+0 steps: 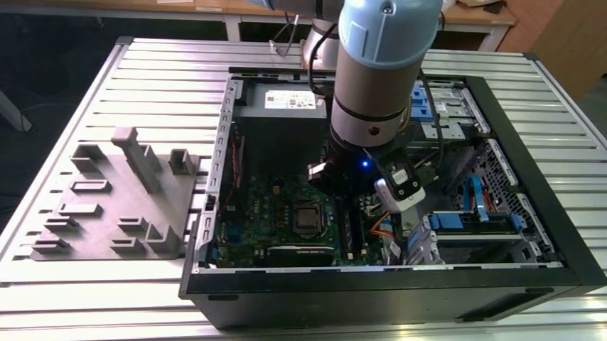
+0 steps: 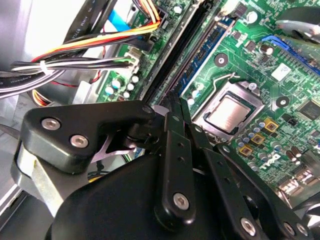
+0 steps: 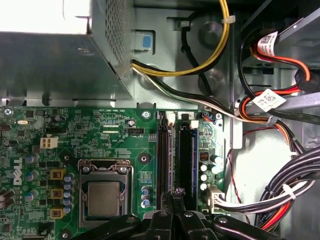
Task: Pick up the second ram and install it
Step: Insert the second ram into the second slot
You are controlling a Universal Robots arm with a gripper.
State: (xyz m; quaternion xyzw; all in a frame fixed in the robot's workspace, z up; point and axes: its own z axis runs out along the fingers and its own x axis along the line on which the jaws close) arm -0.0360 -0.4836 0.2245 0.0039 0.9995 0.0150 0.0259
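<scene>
The end effector (image 3: 172,196) is held narrow over the long slots (image 3: 164,150), so the second ram is likely being pushed in; a straight press is needed.

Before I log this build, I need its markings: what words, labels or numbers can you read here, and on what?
No text can be quoted reliably.
White label on the power supply: print too small.
White tags on the cables: blurred.
White lettering on the motherboard: too small.
</scene>
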